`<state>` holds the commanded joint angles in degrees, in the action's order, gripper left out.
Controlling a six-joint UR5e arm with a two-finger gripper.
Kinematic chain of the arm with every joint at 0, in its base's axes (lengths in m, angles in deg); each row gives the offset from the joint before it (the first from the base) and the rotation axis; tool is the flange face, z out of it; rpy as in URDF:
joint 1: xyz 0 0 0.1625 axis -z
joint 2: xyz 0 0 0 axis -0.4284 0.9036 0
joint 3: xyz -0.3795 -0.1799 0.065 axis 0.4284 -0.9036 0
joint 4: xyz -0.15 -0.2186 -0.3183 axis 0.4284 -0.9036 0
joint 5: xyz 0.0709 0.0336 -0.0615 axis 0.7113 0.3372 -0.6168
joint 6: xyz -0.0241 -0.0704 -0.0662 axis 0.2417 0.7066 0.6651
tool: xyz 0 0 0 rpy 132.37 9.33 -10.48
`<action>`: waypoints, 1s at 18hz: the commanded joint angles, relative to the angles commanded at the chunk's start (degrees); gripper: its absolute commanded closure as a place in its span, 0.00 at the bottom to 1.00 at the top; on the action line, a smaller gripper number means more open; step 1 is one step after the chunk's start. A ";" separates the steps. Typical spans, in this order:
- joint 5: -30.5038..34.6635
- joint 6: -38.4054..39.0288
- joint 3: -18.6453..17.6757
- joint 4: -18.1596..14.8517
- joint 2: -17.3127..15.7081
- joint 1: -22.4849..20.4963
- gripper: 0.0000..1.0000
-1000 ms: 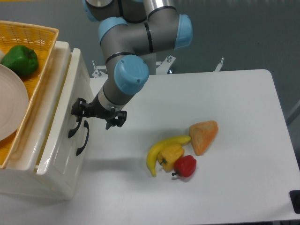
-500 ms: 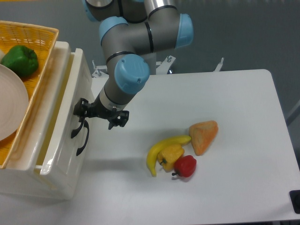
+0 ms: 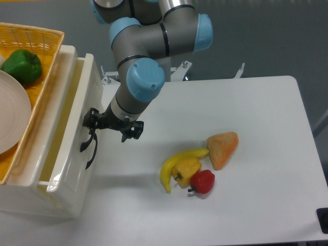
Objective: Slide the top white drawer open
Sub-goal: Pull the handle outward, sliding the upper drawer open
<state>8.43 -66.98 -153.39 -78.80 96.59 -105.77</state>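
At the surface's nine o'clock edge, the gripper draws the top white drawer outward, open jaws hooked on its black handle. The gap has widened over the past second, and the drawer stands partly open.

The drawer looks glossy white plastic; the basket is rough woven wicker; the table is matt.
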 joint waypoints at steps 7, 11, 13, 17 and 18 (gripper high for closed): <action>1.05 -1.57 0.62 -0.17 0.00 -0.26 0.00; 2.28 -3.08 0.62 -0.53 -0.09 -0.26 0.00; 2.46 -3.16 0.62 -0.44 -0.09 -0.44 0.00; 2.46 -4.13 0.62 -0.44 0.00 -0.88 0.00; 2.46 -4.13 0.62 -0.44 0.00 -1.23 0.00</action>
<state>10.89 -71.11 -152.78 -79.23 96.59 -107.00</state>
